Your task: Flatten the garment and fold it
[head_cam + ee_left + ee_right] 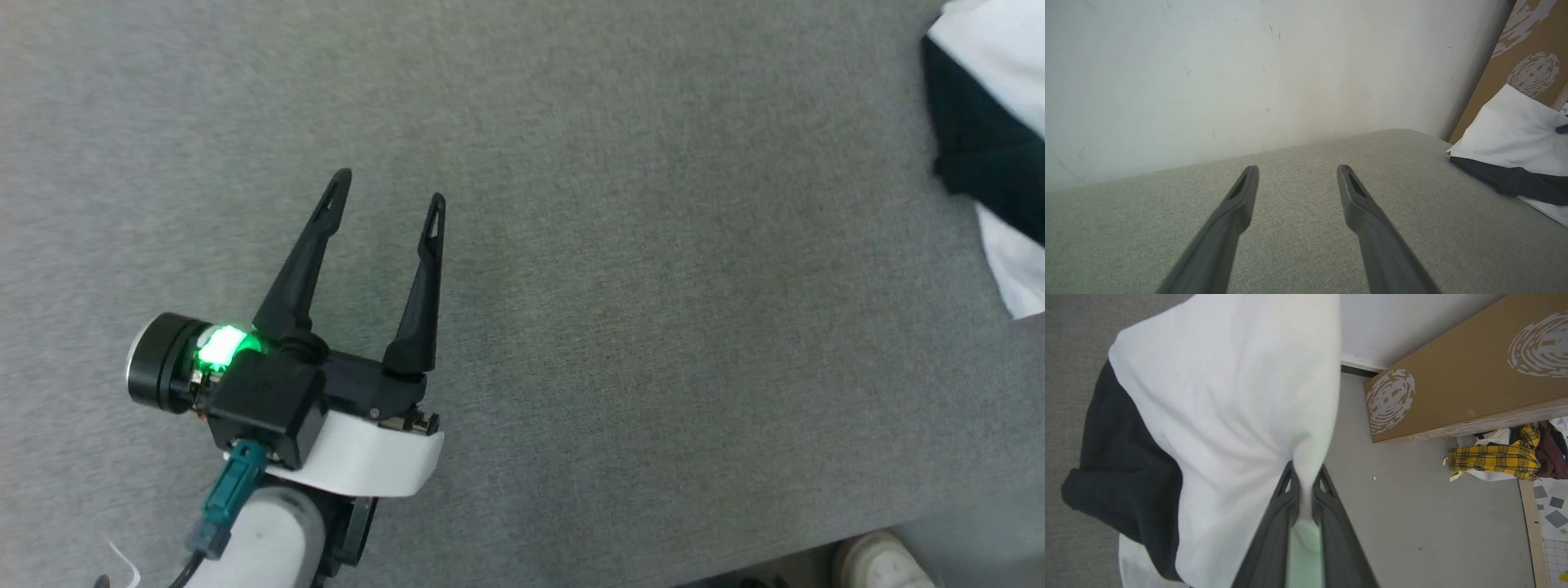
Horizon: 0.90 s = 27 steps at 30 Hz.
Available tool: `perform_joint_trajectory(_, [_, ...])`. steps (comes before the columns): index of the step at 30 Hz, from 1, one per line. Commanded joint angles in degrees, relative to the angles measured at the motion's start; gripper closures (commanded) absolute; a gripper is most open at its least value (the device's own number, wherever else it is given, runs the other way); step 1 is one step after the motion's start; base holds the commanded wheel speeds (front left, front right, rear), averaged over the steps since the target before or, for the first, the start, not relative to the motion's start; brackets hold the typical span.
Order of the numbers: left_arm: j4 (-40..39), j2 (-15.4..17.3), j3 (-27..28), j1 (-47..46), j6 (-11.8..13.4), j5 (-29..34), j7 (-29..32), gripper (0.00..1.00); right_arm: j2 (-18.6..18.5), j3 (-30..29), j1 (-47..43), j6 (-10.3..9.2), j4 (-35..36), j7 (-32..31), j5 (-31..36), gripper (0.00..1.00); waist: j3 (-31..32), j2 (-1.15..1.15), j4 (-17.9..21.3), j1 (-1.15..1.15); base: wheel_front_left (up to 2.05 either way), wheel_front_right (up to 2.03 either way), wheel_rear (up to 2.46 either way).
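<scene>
One hold: the right end effector pinches the soft white, black-sleeved T-shirt. The left end effector, spread empty, sits well left of it.

Grey fabric-covered desk with a rounded corner, white scuffed wall behind it. Brown cardboard box with white fingerprint-like prints lying on the grey floor against the wall. Yellow plaid cloth heaped just beside the box, touching a dark maroon cloth. White shoe on the floor near the desk edge
</scene>
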<state>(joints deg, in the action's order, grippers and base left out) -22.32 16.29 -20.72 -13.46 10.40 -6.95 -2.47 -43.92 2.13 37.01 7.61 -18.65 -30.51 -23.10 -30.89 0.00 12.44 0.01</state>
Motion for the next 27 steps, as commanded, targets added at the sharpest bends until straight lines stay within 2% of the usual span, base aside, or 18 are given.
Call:
perform_joint_trajectory(1, [-0.3, 0.2, 0.0, -1.0, 0.3, 0.4, 0.2, 0.0, -0.5, 0.0, 1.2, -0.12, -1.1, 0.8, 0.6, 1.0, -2.7, 0.0, 2.0, -0.01, 0.0, 0.0, 0.0])
perform_joint_trajectory(8, [-0.8, 0.6, -0.8, -1.8, 0.7, 2.2, -0.2, 0.0, -1.5, 2.1, 4.0, -0.12, -8.7, 6.1, 1.5, 1.0, -3.9, 0.0, 1.8, -0.01, 0.0, 0.0, 0.0])
perform_joint_trajectory(10, [-1.1, 0.6, -0.8, -1.9, 0.9, 2.4, -0.6, 0.0, -1.6, 3.0, 4.8, -0.12, -10.8, 7.5, 1.7, 0.8, -4.1, 0.0, 1.7, -0.01, 0.0, 0.0, 0.0])
perform_joint_trajectory(12, [-1.3, 0.4, -0.7, -1.9, 1.3, 2.5, -1.1, 0.0, -1.4, 3.7, 5.6, -0.12, -12.7, 8.6, 1.6, 0.67, -4.1, 0.0, 1.7, -0.01, 0.0, 0.0, 0.0])
perform_joint_trajectory(16, [-1.6, 0.2, -0.3, -1.6, 2.1, 2.5, -1.7, 0.0, -1.3, 5.4, 7.0, -0.12, -15.6, 10.2, 1.4, 0.52, -3.7, 0.0, 1.5, -0.01, 0.0, 0.0, 0.0])
perform_joint_trajectory(18, [-1.8, -0.3, 0.4, -1.3, 3.0, 2.1, -2.5, 0.0, -1.3, 6.3, 7.7, -0.12, -16.8, 11.0, 1.1, 0.4, -3.4, 0.0, 1.4, -0.01, 0.0, 0.0, 0.0])
perform_joint_trajectory(22, [-1.6, -0.8, 1.2, -0.8, 3.9, 1.5, -3.8, 0.0, -1.5, 8.1, 8.7, -0.12, -18.6, 12.1, 0.5, 0.27, -2.3, 0.0, 0.9, -0.01, 0.0, 0.0, 0.0])
perform_joint_trajectory(24, [-1.4, -0.9, 1.4, -0.4, 4.1, 1.2, -4.6, 0.0, -1.8, 8.8, 9.1, -0.12, -19.4, 12.7, 0.0, 0.15, -1.4, 0.0, 0.6, -0.01, 0.0, 0.0, 0.0])
perform_joint_trajectory(25, [-1.2, -0.9, 1.4, -0.2, 4.1, 0.9, -4.9, 0.0, -1.8, 9.1, 9.2, -0.12, -19.7, 13.1, -0.3, 0.04, -0.9, 0.0, 0.4, -0.01, 0.0, 0.0, 0.0])
perform_joint_trajectory(27, [-0.7, -1.1, 1.5, 0.4, 4.2, 0.4, -5.7, 0.0, -1.8, 9.3, 9.4, -0.12, -20.1, 14.1, -1.1, 0.0, 0.4, 0.0, -0.1, -0.01, 0.0, 0.0, 0.0])
